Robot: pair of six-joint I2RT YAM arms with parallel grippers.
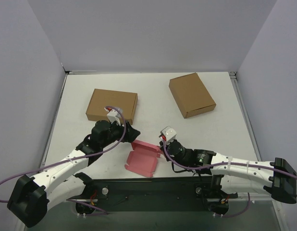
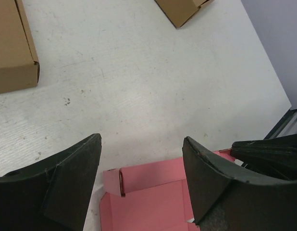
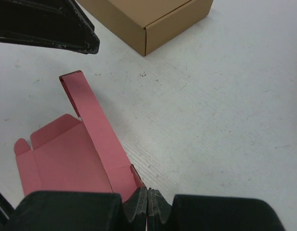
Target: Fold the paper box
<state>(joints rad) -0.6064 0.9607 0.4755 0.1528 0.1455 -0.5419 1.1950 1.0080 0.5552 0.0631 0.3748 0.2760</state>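
Pink thin-card paper box (image 1: 142, 161) is held up half-flat near white table's (image 1: 153, 108) front edge, cropped in left wrist view, right gripper (image 3: 147, 192) pinching its raised flap, a grip hidden from above, left gripper (image 2: 141, 140) hovering wide, empty.

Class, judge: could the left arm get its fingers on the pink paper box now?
Probably yes: the open left fingers hang just above the paper box, nothing between; the right fingers pinch only one edge.

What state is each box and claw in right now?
Pink thin-card paper box: mostly flat, one long flap raised.
Left brown cardboard box: closed.
Right brown cardboard box: closed.
Left gripper: open, empty.
Right gripper: shut on the pink box's flap.
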